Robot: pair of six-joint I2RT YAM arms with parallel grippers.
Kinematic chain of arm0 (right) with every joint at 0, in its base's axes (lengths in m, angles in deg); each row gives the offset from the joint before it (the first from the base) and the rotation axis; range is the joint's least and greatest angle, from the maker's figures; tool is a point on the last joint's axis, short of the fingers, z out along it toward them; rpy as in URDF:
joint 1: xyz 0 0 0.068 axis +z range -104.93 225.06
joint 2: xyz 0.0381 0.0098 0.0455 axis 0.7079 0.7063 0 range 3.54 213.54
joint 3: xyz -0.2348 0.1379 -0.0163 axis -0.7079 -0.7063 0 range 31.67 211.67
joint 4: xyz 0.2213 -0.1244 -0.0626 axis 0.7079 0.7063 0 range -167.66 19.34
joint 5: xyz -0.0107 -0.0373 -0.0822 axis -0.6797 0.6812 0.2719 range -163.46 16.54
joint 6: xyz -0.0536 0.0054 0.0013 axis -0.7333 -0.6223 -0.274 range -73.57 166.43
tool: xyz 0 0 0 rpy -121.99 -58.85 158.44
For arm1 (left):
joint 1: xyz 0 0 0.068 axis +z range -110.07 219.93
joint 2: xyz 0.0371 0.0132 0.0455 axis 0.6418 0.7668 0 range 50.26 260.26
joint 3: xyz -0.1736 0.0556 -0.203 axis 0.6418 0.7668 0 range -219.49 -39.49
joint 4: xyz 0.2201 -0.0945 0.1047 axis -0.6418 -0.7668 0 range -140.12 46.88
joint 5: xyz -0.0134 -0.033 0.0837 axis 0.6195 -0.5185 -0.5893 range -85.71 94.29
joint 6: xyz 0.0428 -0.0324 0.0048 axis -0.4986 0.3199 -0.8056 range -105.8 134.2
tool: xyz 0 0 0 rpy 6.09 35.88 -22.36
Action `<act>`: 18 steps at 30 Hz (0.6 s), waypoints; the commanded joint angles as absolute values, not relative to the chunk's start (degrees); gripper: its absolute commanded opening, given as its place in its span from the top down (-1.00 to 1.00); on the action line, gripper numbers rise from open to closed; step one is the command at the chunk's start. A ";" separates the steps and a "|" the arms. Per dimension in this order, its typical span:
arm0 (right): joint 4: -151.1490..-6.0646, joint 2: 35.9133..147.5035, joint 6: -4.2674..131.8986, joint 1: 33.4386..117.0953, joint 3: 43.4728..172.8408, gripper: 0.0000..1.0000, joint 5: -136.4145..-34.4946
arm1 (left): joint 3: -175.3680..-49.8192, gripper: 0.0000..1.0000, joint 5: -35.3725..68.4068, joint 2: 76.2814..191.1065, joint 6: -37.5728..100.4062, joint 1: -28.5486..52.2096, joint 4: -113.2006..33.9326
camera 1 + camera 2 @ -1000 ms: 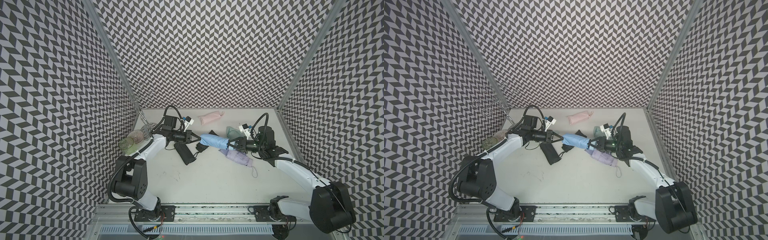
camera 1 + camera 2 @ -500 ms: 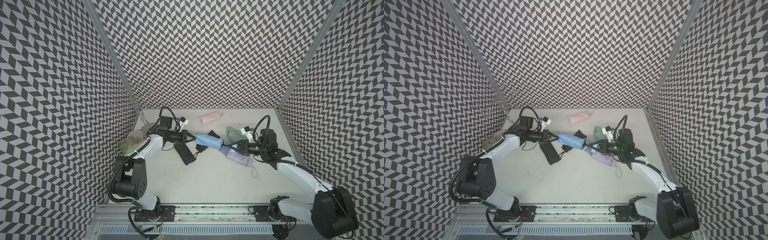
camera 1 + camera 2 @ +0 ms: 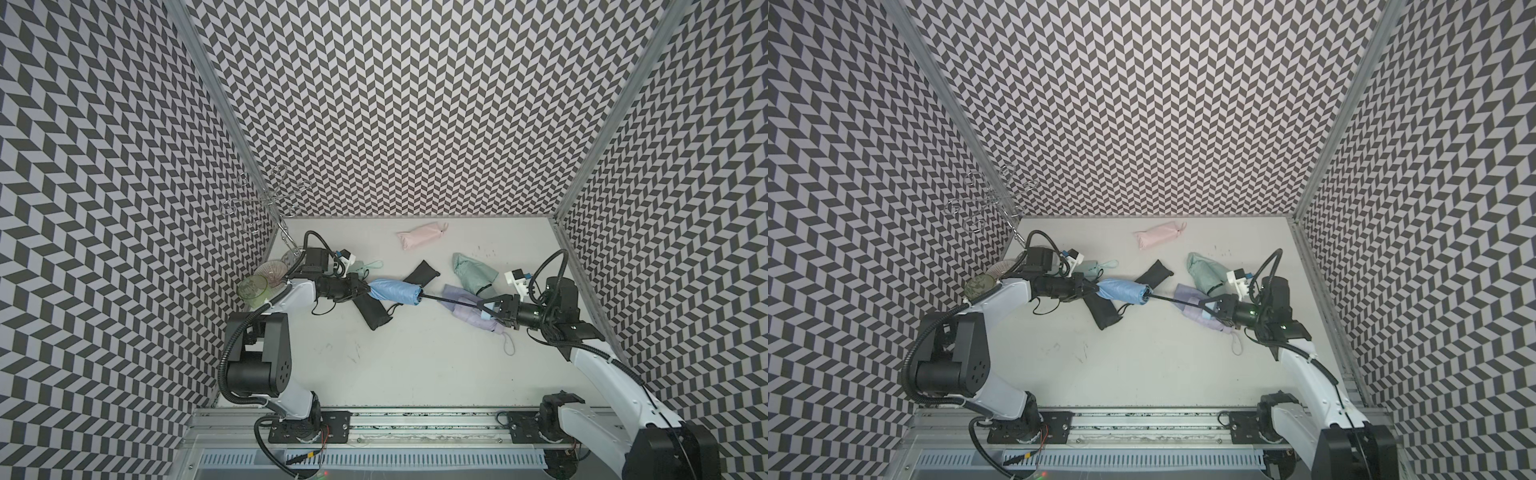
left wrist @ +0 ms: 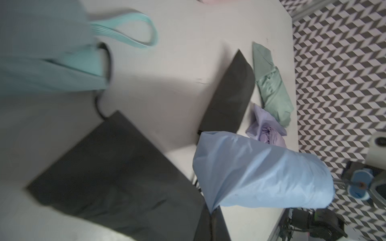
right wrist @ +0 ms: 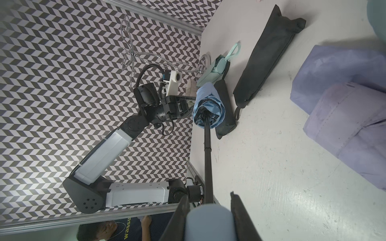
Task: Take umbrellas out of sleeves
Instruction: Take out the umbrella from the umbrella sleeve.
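The light blue umbrella (image 3: 395,292) hangs stretched between my two arms over the table's middle, its canopy inside a light blue sleeve (image 4: 261,175). My left gripper (image 3: 365,289) is shut on the sleeve's closed end (image 3: 1100,287), pinching the fabric (image 4: 212,217). My right gripper (image 3: 488,309) is shut on the umbrella's round blue handle (image 5: 211,223). A thin black shaft (image 5: 207,158) runs extended from the handle into the sleeve's open mouth (image 5: 205,114). In both top views the shaft (image 3: 1177,301) crosses above the lavender umbrella (image 3: 469,309).
A pink umbrella (image 3: 422,235) lies at the back. A green one (image 3: 473,272) lies near the right arm. Two black ones (image 3: 422,274) (image 3: 372,309) lie under the left gripper's side, a mint one (image 3: 361,268) behind it. Glasses (image 3: 253,286) and a wire rack (image 3: 270,199) stand far left.
The arms have drawn apart. My right gripper has pulled the handle to the right and the black shaft has lengthened. The sleeve end has shifted left with my left gripper.
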State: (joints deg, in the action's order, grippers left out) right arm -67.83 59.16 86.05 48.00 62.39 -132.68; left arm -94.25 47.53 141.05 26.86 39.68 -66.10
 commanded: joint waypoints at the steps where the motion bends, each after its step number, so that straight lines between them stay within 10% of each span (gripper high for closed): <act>1: -62.83 56.65 82.79 47.02 65.25 1.00 -131.64 | -96.53 1.00 39.63 141.16 25.61 42.53 -64.29; 18: -30.84 52.79 70.56 46.30 92.40 1.00 -115.65 | -99.10 1.00 33.26 143.81 24.47 48.96 -65.44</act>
State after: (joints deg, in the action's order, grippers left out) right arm -34.28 54.04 74.09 47.35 87.92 -121.09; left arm -97.71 37.72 143.54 25.14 47.20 -66.93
